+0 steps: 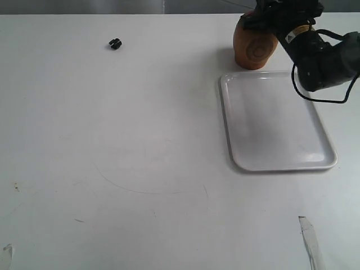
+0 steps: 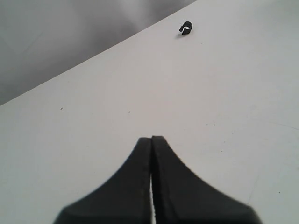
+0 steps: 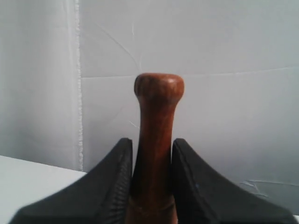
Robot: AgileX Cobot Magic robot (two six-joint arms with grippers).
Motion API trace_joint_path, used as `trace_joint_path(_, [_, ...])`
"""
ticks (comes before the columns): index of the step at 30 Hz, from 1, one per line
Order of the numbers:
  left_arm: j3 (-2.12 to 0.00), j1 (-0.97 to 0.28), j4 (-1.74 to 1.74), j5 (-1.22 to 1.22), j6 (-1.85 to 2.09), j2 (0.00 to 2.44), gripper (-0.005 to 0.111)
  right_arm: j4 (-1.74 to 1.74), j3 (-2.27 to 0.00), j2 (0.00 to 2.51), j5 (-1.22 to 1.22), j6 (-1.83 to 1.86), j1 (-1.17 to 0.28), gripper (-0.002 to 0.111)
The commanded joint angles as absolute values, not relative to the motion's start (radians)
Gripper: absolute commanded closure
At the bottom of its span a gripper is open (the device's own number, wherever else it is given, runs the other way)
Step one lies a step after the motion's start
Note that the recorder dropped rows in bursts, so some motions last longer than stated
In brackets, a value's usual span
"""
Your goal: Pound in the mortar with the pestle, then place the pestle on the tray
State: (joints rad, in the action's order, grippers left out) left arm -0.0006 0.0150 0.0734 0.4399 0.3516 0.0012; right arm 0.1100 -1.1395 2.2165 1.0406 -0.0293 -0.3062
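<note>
The light brown wooden mortar (image 1: 254,48) stands at the back of the table, just beyond the far edge of the white tray (image 1: 277,120). My right gripper (image 3: 152,144) is shut on the shaft of the dark reddish-brown pestle (image 3: 156,135), whose knobbed narrow end sticks out past the fingertips. In the exterior view the right arm (image 1: 315,48) covers the mortar's top, and the pestle is hidden behind it there. My left gripper (image 2: 152,138) is shut with nothing in it, over bare table; it does not show in the exterior view.
A tiny black object (image 1: 115,43) lies at the back left of the table, also seen as a small black clip (image 2: 186,29) in the left wrist view. A black cable (image 1: 320,98) hangs from the right arm over the tray's far right corner. A pale wall stands behind the table.
</note>
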Motion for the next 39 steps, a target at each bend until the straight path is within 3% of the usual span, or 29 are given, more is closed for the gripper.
trace_joint_path(1, [0.000,0.007,0.066,0.437,0.343,0.000,0.107,0.192,-1.142,2.095,1.062,-0.026,-0.300,0.108])
trace_joint_path(9, [0.000,0.007,0.066,0.437,0.343,0.000,0.107,0.193,-1.142,1.937,1.001,-0.022,-0.300,0.108])
trace_joint_path(26, [0.000,0.007,0.066,0.437,0.343,0.000,0.107,0.175,-1.142,2.249,1.028,0.000,-0.300,0.108])
trace_joint_path(39, [0.000,0.007,0.066,0.437,0.343,0.000,0.107,0.177,-1.142,1.875,0.971,0.000,-0.300,0.108])
